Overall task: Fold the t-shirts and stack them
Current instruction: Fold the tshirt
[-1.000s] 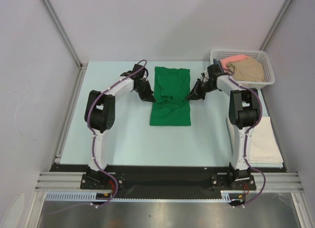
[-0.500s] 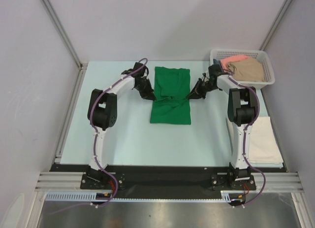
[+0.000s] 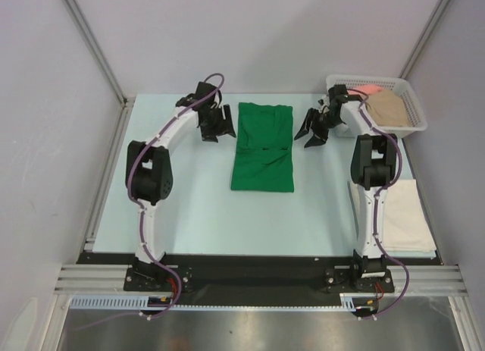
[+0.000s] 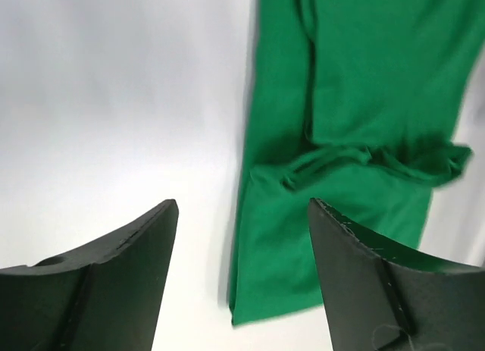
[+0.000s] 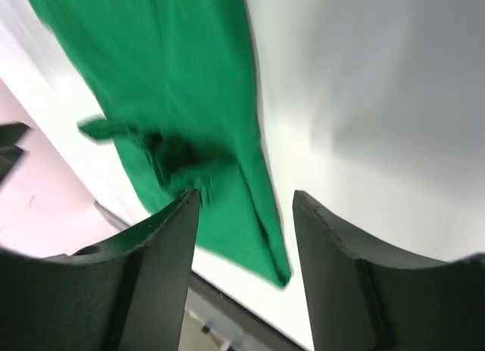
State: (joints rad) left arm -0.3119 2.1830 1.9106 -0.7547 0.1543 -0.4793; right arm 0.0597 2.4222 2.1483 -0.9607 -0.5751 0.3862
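Cloth like this green t-shirt (image 3: 263, 148) looks light, limp and apt to slide on the worktop (image 3: 189, 207). I judge it wants pinching at a hem corner or folded edge, both sides at once, since a grab mid-panel would only bunch it. It lies flat as a long rectangle. The left gripper (image 3: 217, 130) hovers just left of the shirt's far half and the right gripper (image 3: 310, 135) just right of it, each with jaws apart and empty.

Only the overhead view shows the folded cream-white t-shirt (image 3: 405, 214) to the green shirt's right and the white mesh basket (image 3: 413, 112) beyond that, holding a tan t-shirt (image 3: 388, 107) and a salmon-pink t-shirt (image 3: 367, 89). The wrist and overhead views all show a bunched ridge across the green cloth.
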